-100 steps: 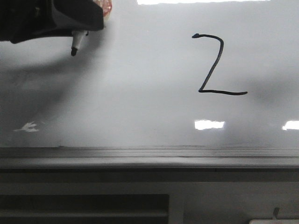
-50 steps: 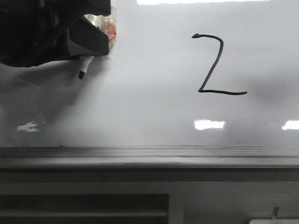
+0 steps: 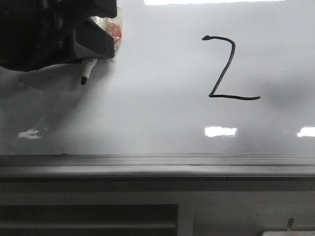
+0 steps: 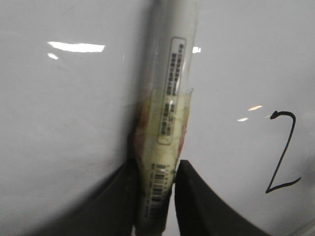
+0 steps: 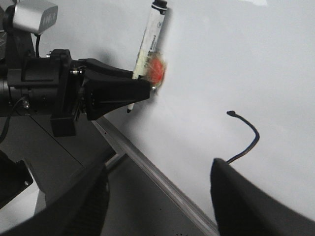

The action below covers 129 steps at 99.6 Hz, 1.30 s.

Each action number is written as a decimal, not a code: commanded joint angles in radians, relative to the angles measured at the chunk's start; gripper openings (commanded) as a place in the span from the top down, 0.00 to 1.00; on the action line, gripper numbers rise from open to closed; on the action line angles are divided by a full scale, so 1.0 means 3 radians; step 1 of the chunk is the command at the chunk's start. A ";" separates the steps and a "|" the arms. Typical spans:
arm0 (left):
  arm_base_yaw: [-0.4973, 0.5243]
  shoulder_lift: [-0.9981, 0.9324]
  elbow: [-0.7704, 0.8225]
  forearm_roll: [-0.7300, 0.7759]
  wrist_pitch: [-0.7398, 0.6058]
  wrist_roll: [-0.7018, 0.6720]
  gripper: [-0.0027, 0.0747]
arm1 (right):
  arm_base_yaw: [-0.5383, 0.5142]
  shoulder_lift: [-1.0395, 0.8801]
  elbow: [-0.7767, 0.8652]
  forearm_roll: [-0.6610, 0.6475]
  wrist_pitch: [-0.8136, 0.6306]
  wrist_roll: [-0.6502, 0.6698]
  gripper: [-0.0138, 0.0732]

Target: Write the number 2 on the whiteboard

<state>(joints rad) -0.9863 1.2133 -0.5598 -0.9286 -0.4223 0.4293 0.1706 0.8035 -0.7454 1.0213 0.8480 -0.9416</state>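
Shifted slightly lower: left gripper [image 3: 91, 46], fingers clamping marker [image 4: 167, 123]; finished number 2 [image 3: 227, 69] on whiteboard [image 3: 157, 118]; right gripper [image 5: 157, 196] fingers spread, empty.

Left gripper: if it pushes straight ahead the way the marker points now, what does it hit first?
Most likely bare whiteboard. The left gripper holds the marker, whose tip points at blank surface well to the left of the number 2. Depth is unclear, so I cannot tell whether the tip already touches.

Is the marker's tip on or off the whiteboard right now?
Off, apparently: the left claw holds the marker with its tip away from the number 2; contact with the whiteboard cannot be confirmed.
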 commanded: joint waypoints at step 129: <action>-0.0296 -0.2938 0.1027 0.0804 0.0324 0.0816 0.99 | -0.0021 -0.2740 0.1667 0.0143 -0.1450 0.0013 0.92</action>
<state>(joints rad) -1.0476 0.3853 -0.2749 -0.6895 -0.2113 0.6748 0.1706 0.0420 -0.2858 1.0291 0.4857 -0.9240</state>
